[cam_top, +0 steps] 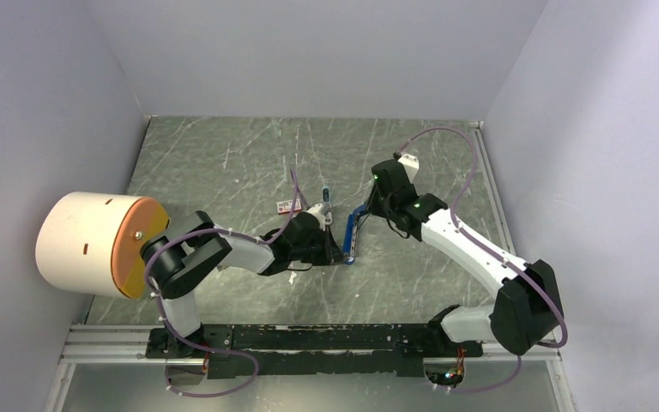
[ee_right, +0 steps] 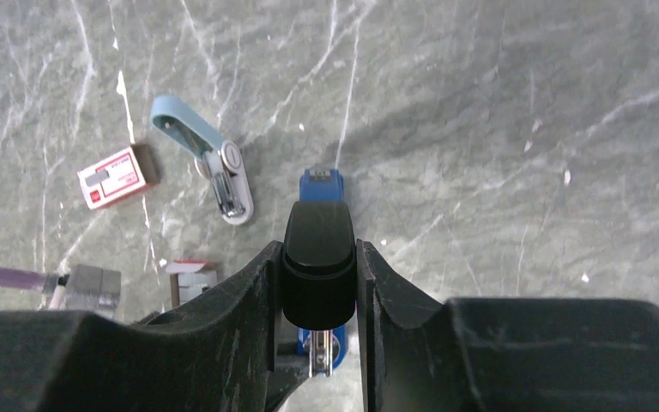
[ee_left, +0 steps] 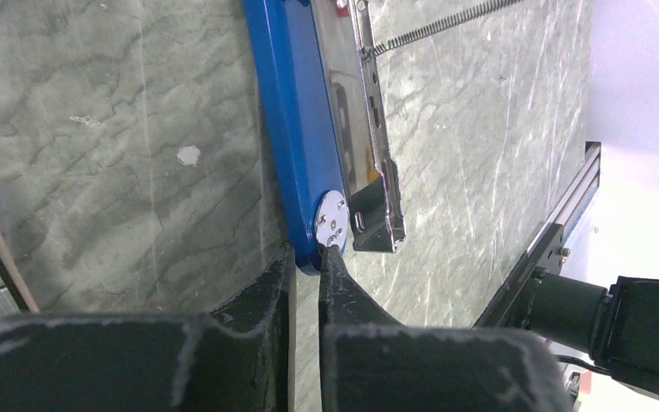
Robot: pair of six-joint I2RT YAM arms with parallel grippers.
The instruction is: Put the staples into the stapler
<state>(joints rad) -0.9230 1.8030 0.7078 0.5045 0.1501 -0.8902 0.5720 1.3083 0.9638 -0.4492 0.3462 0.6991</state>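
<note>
Together, both jaws pinch the stapler; red-and-white box, blue-grey piece nearby.

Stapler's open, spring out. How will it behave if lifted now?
Probably folds at its hinge, not rigid: the stapler lies open, right fingers on its black top, left fingers at the base's front end. Glossy blue side looks slippery. The thin spring may snag.

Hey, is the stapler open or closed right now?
Open. The stapler has its metal channel and stretched spring exposed beside the blue body, seen from the left wrist.
</note>
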